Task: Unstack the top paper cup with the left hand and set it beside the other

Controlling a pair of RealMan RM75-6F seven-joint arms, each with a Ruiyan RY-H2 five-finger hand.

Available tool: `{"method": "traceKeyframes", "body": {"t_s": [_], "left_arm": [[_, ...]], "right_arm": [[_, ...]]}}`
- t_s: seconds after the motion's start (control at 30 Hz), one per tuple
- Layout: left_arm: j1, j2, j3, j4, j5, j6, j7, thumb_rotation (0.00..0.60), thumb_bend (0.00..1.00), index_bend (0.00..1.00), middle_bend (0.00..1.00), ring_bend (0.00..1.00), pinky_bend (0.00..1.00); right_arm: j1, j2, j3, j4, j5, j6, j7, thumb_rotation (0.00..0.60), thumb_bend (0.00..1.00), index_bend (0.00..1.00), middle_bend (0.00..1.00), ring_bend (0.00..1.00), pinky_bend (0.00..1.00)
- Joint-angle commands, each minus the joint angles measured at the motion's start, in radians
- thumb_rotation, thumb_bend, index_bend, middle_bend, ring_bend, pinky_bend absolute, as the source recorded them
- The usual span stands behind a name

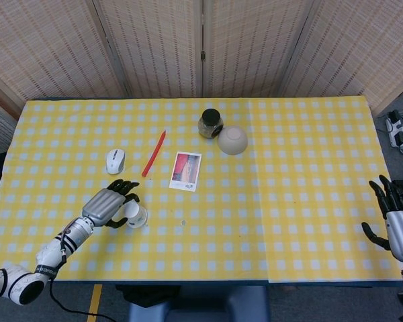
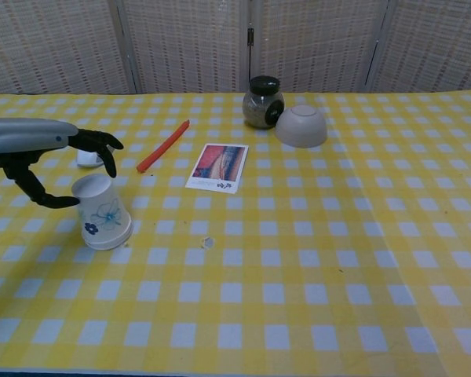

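The left hand arches over the upturned white paper cup with blue flowers, fingers spread around its top, contact unclear.

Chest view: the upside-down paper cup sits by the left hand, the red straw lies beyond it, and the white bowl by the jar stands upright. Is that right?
Not quite. The bowl is upside down, dome up, as the chest view shows. The rest holds: the inverted cup sits by the left hand, the straw lies beyond it, and the bowl is beside the jar.
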Motion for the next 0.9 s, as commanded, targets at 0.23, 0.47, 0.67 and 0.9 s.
{"method": "traceKeyframes", "body": {"t_s": [0.23, 0.47, 0.67, 0.9], "left_arm": [[0.003, -0.005, 0.002, 0.004, 0.009, 0.016, -0.006, 0.6, 0.44, 0.36, 0.12, 0.08, 0.04], [0.01, 0.022, -0.005, -0.02, 0.027, 0.048, -0.016, 0.6, 0.44, 0.38, 0.13, 0.09, 0.04], [0.022, 0.065, -0.008, -0.063, 0.043, 0.083, -0.006, 0.6, 0.44, 0.38, 0.14, 0.09, 0.04], [0.033, 0.068, -0.013, -0.058, 0.032, 0.122, 0.057, 0.6, 0.44, 0.39, 0.14, 0.1, 0.05]], "right_arm": [[-0.001, 0.0, 0.0, 0.0, 0.002, -0.001, 0.001, 0.6, 0.34, 0.0, 0.0, 0.08, 0.0], [-0.001, 0.001, 0.002, -0.001, 0.003, -0.001, -0.001, 0.6, 0.34, 0.0, 0.0, 0.08, 0.0], [-0.004, 0.002, 0.003, -0.001, 0.004, 0.002, 0.002, 0.6, 0.34, 0.0, 0.0, 0.08, 0.0], [-0.004, -0.001, 0.001, 0.006, 0.004, -0.001, 0.011, 0.6, 0.34, 0.0, 0.0, 0.08, 0.0]]}}
